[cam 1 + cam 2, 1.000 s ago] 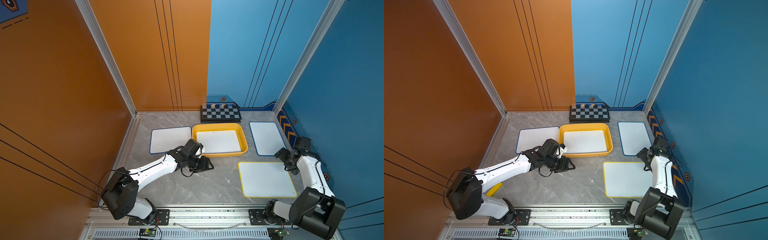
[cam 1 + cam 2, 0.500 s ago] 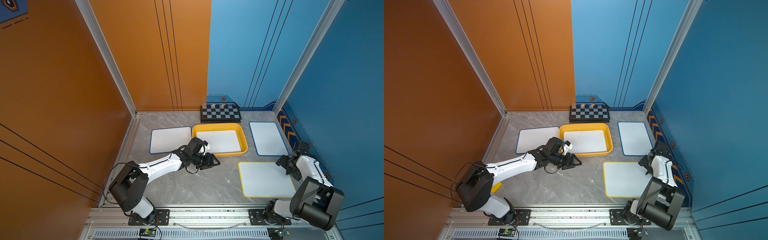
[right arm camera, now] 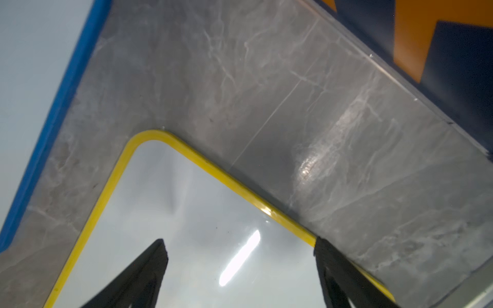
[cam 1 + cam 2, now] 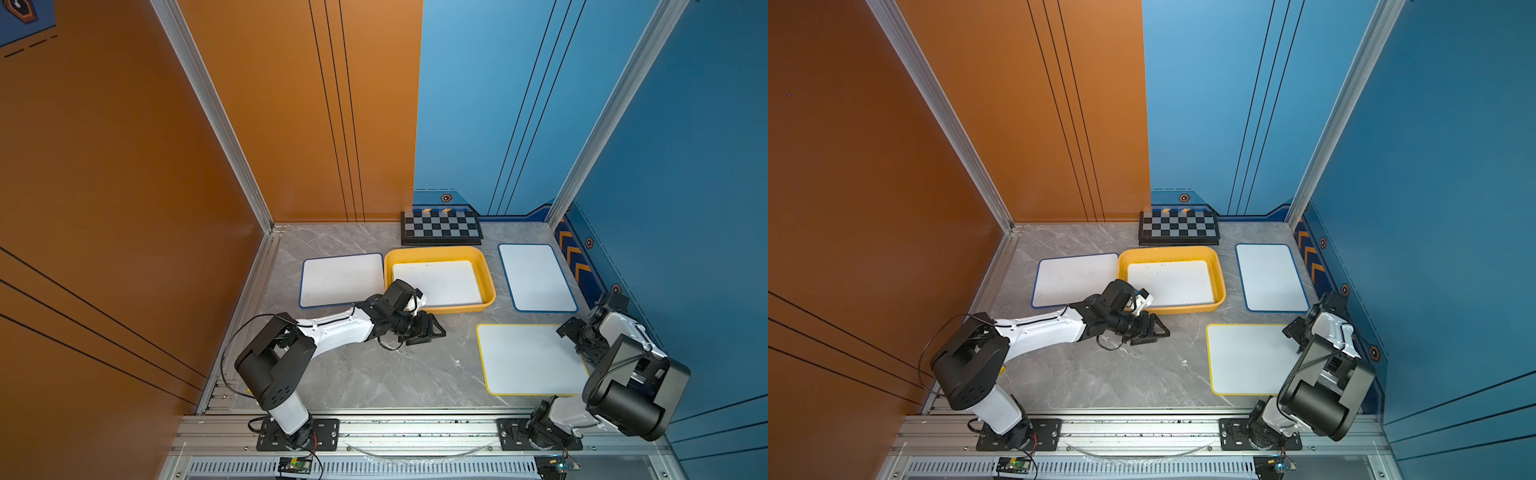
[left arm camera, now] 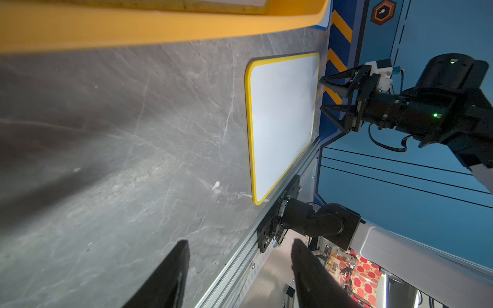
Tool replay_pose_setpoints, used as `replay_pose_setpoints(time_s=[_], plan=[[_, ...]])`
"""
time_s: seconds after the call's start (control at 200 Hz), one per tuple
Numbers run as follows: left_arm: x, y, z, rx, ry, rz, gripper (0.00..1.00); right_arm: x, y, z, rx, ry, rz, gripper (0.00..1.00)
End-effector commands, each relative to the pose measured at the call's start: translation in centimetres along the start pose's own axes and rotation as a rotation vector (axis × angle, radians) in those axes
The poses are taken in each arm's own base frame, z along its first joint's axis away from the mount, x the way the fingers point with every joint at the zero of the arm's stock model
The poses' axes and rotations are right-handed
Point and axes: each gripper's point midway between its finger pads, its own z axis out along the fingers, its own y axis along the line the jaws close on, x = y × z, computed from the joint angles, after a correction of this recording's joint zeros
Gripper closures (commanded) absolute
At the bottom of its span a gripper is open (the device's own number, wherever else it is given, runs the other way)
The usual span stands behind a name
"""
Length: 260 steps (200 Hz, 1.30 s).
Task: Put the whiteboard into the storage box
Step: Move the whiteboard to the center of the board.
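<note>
The yellow storage box (image 4: 457, 308) (image 4: 1183, 308) sits mid-table with a whiteboard (image 4: 444, 282) lying flat inside it. A yellow-framed whiteboard (image 4: 528, 359) (image 5: 282, 120) (image 3: 200, 226) lies flat at the front right. My right gripper (image 4: 571, 336) (image 3: 240, 240) stands open low over its far right corner, one fingertip (image 3: 324, 248) over the yellow frame. My left gripper (image 4: 432, 330) (image 5: 240, 241) is open and empty, just in front of the box's front left corner, low over bare table.
A blue-framed whiteboard (image 4: 340, 280) lies left of the box, another (image 4: 536, 276) right of it near the blue wall. A black-and-grey checkerboard (image 4: 440, 228) stands at the back. The aluminium rail (image 4: 415, 428) runs along the front edge.
My left gripper has slid rightward along the box's front. My right gripper has moved toward the front edge, onto the yellow-framed whiteboard's corner, and its arm has folded back.
</note>
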Motion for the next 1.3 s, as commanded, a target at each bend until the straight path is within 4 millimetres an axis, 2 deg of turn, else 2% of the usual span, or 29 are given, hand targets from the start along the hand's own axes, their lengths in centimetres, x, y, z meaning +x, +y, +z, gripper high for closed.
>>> replay_pose_setpoints(time_s=[0.0,0.11,0.415,0.566,0.706,0.961,1.131,1.201,1.296], plan=[[0.4,-1.2,0.3,0.039,0.013,0.019,0.37,-0.4,-0.2,0.5,-0.051,0.016,0.044,0.12],[0.7,-0.9,0.5,0.036,0.018,0.019,0.37,-0.1,-0.7,0.8,-0.042,0.024,0.057,0.12],[1.9,0.5,2.5,0.013,0.06,-0.013,0.37,1.6,1.4,1.0,-0.074,0.057,-0.009,0.12],[2.8,1.7,3.6,-0.001,0.079,-0.049,0.37,2.7,1.7,1.1,-0.061,0.079,-0.026,0.12],[3.9,3.6,4.5,-0.05,0.096,-0.088,0.37,4.1,3.2,0.9,-0.079,0.089,-0.077,0.13],[4.8,4.7,5.4,-0.08,0.113,-0.097,0.37,5.7,5.7,-0.3,-0.091,0.074,-0.181,0.13],[4.7,5.5,6.3,-0.083,0.117,-0.123,0.37,8.1,7.2,-0.1,-0.093,0.106,-0.272,0.12],[4.2,5.3,7.1,-0.067,0.119,-0.124,0.36,8.7,7.3,0.2,-0.073,0.114,-0.301,0.12],[2.8,4.1,8.9,-0.039,0.13,-0.108,0.36,9.1,7.2,0.7,-0.055,0.129,-0.308,0.12]])
